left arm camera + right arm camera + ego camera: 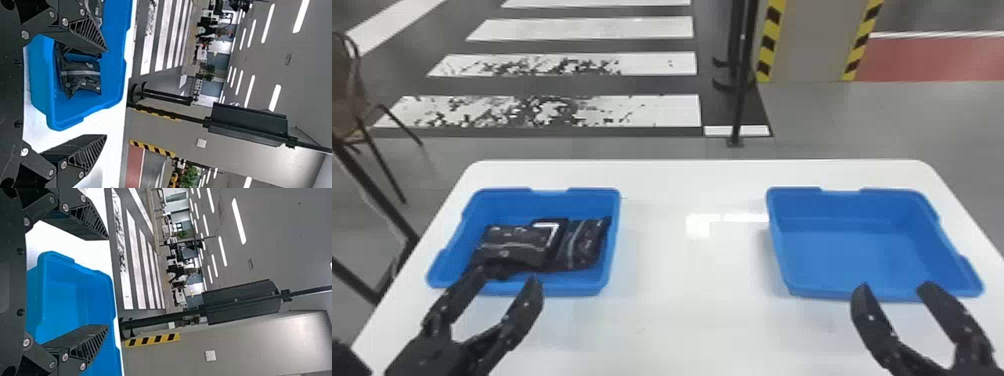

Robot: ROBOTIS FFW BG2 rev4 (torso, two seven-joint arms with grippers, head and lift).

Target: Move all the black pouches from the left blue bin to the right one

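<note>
"Left end effector (506,276) first: is it carrying anything?"

"No, its fingers are spread with nothing between them. It's by the near rim of the left blue bin (539,200). Whether a fingertip touches the pile, I can't tell."

"And the right end effector (895,286)?"

"Released as well, fingers apart and nothing grasped, beside the near edge of the right blue bin (842,205). Both bins sit well apart on the white counter (657,320)."

"So where are the black pouches (517,245)?"

"Inside the left bin, overlapping. I make out at least two; more could be tucked underneath, so I won't swear to a count."

"Anything delivered?"

"Nothing that I can see. The right bin shows its bare blue floor, so I'd call the job at its start, with the whole pile left to transfer."

"Anything in the way farther off?"

"No, just a black post (739,100) and white floor stripes (657,110) beyond the counter, neither likely to hinder the transfer."
</note>
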